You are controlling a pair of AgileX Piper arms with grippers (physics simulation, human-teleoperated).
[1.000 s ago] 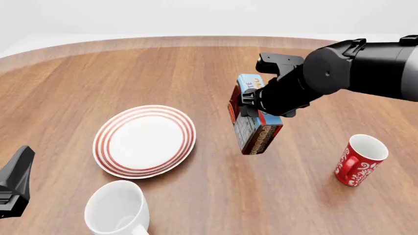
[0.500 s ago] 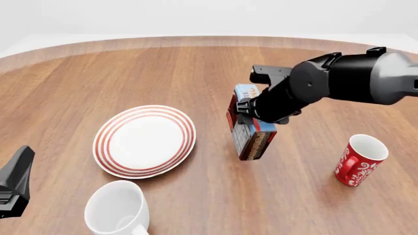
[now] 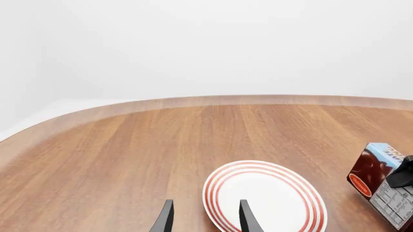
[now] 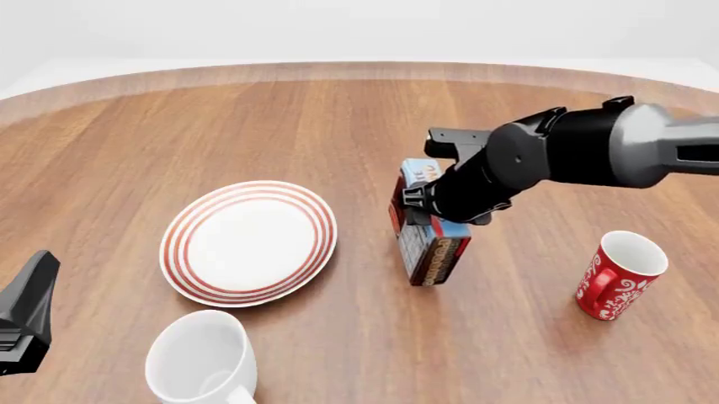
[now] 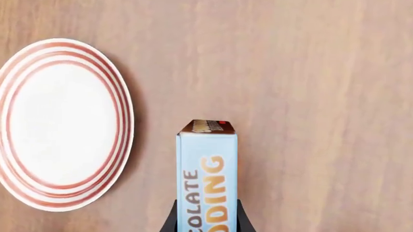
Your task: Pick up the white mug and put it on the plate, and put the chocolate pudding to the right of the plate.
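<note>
Your right claw (image 4: 425,202) is clamped on the chocolate pudding (image 4: 428,233), its fingers (image 5: 170,221) pressed against the carton's two narrow sides while the light blue lettered face shows in the right wrist view. In the front view the carton is held flat, lettered face up, with its underside at or just above the tabletop (image 4: 225,126); you cannot tell whether it touches. It sits to the right of the plate (image 4: 249,241), apart from it with bare wood between the two.

The plate lies flat on the left half of the tabletop with nothing on it. The white mug (image 4: 202,359) stands upright at the near edge, just nearer than the plate and close to its rim, mouth up, untouched by either claw.

Your left claw (image 3: 204,220) hangs with its fingers spread and nothing between them, at the near left, its tips pointing toward the plate's near-left rim. The red mug (image 4: 617,275) stands upright at the right, well apart from the carton.
</note>
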